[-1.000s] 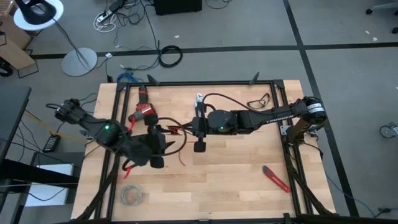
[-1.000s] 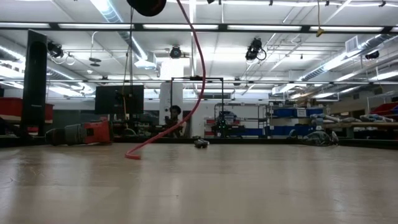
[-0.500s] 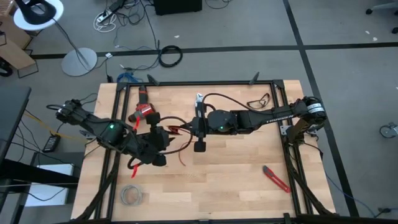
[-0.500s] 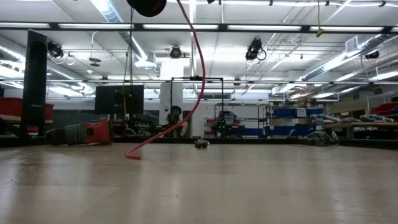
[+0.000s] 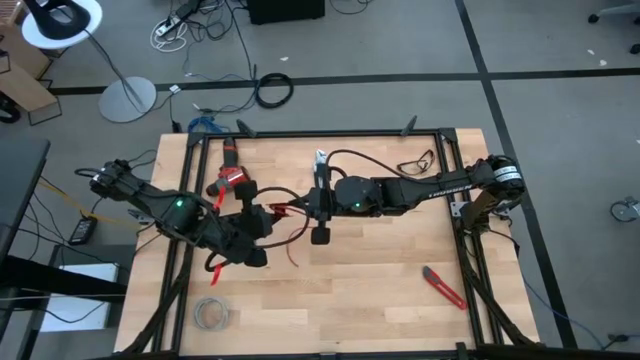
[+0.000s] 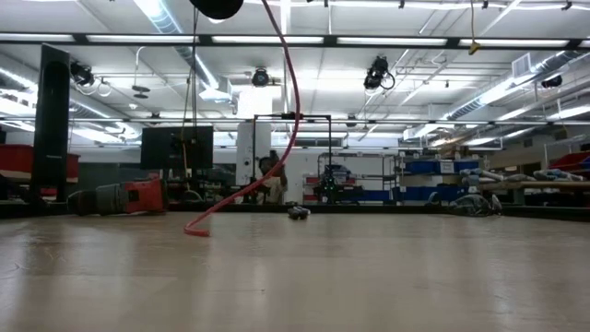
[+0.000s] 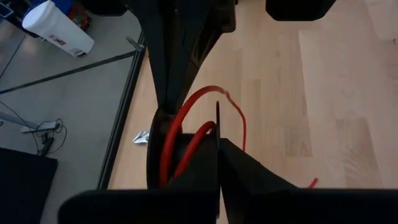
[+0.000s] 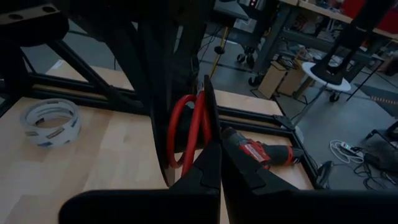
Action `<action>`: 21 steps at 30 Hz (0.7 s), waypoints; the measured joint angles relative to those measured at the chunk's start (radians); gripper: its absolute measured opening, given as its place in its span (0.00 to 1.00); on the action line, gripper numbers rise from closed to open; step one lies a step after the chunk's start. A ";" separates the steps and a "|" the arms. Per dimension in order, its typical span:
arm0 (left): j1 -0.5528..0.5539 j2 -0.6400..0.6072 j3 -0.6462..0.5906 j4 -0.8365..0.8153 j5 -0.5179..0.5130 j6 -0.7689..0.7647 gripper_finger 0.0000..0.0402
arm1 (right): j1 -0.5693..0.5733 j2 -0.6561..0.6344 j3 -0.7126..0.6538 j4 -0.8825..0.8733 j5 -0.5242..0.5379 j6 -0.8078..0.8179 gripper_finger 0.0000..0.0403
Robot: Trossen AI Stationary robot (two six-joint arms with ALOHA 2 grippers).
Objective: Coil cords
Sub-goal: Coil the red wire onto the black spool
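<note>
Gripping the red cord (image 5: pixel 281 214) between them, both arms' fingers, left (image 5: pixel 256 238) and right (image 5: pixel 320 216), are closed mid-bench.

red cord (image 5: pixel 283 212): thin, flexible, partly looped, one stretch hanging in an arc, free end resting on the desk (image 6: pixel 369 277).

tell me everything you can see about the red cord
The red cord is a thin, glossy, flexible wire, bent into loops. It is held up between the left pincer and the right pincer, both shut on it. In the low view it hangs in a curve, its free end resting on the wooden table.
</note>
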 joint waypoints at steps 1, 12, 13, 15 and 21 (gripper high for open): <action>0.000 0.000 0.000 0.000 -0.001 -0.001 0.01 | 0.000 0.000 0.000 0.005 0.000 -0.001 0.00; -0.038 -0.002 -0.002 -0.008 -0.049 -0.040 0.00 | 0.028 0.000 0.000 0.101 0.032 -0.098 0.05; -0.045 -0.002 -0.005 -0.013 -0.056 -0.048 0.00 | 0.032 0.000 0.000 0.117 0.035 -0.107 0.06; -0.062 -0.006 -0.020 -0.018 -0.064 -0.072 0.00 | 0.039 -0.002 0.000 0.141 0.047 -0.120 0.09; -0.112 -0.061 -0.098 0.095 -0.072 -0.108 0.00 | 0.060 -0.002 0.000 0.206 0.049 -0.176 0.17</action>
